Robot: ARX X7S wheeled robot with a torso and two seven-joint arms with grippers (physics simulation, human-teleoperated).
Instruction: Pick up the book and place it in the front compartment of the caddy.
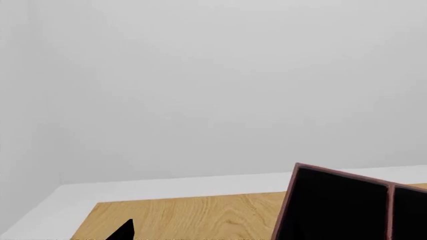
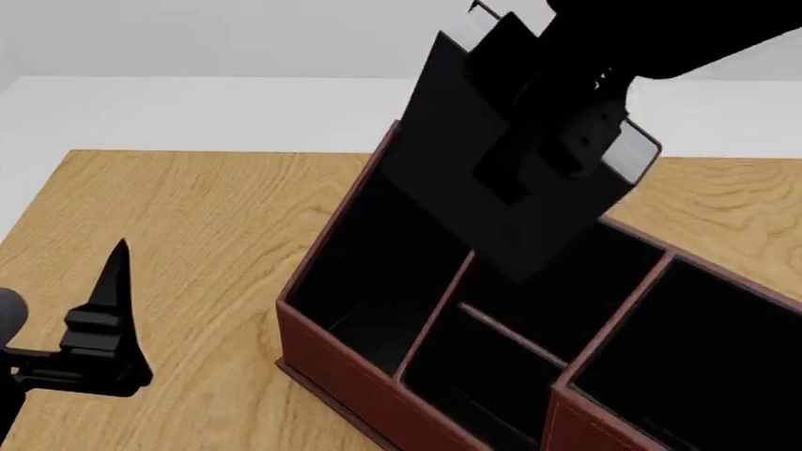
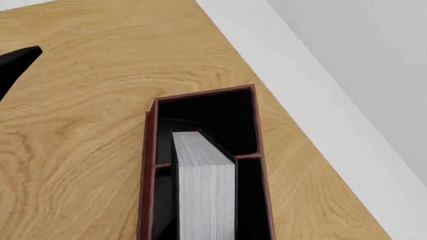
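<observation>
In the head view the black book [image 2: 439, 141] hangs tilted above the dark red caddy [image 2: 336, 365], its lower corner low over the inner dividers. My right gripper [image 2: 558, 141] is shut on the book's upper part. The right wrist view looks down the book's pale grey page edge [image 3: 203, 190] into the caddy [image 3: 148, 150]; whether the book touches a divider is unclear. My left gripper [image 2: 107, 319] is open and holds nothing, left of the caddy above the table. Both of its fingertips [image 1: 123, 231] show in the left wrist view, one over the table and one against the caddy.
The caddy stands on a wooden table [image 2: 188, 216] whose far edge meets a white floor [image 2: 188, 103]. In the right wrist view the table's edge [image 3: 280, 85] runs close past the caddy's end. A black tip of the left gripper [image 3: 17, 62] shows there.
</observation>
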